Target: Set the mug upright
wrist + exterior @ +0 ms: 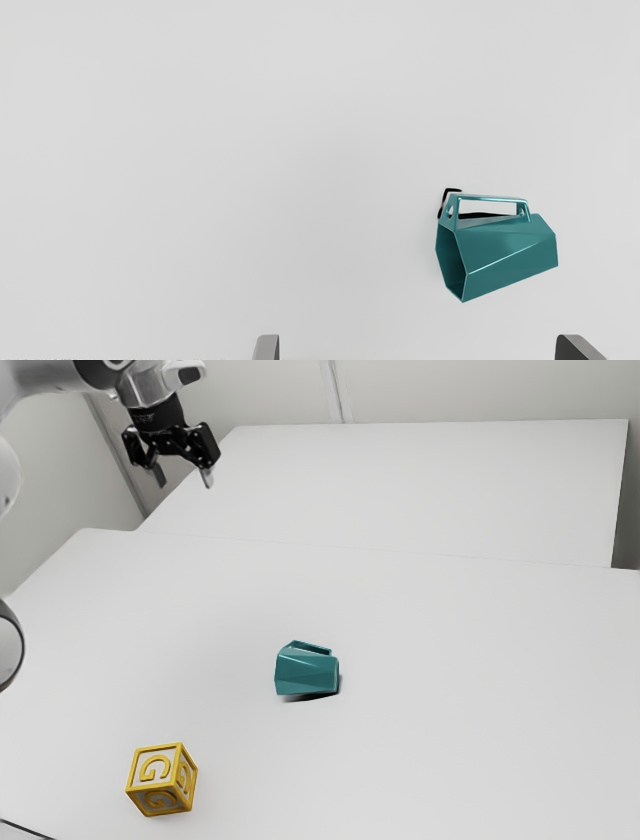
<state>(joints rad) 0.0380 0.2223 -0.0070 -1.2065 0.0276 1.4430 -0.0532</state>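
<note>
Because the mug (pixel 308 674) lies on its side on the tabletop (pixel 460 710), what matters most to us is how its long axis runs against our fingers (pixel 267 348). We have these well apart with nothing held between them, and judge them to be well above the surface. Taking the exterior view as a clock face, the mug is toward five o'clock from us, and its body runs roughly along the line from nine to three. Its handle (pixel 492 198) is on the twelve o'clock side there, and we judge that the mouth (pixel 451 265) points to nine.

From the wrist view, we see the long axis running much the same way as the line from one of our fingers to the other, only a little slanted. The mug is also off-centre, nearer one of them and out ahead of the tips. If we came down over it and closed as we are now turned, we would likely press on mouth and base (pixel 549 252) rather than across the body. A sideways turn of about three hours on the dial should let us pinch the walls; after that, the tilt must bring the mouth up to twelve, seen side-on. The handle could get in the way of that pinch. The yellow letter block (pixel 162 780), toward eight o'clock from the mug, is well off our path.
</note>
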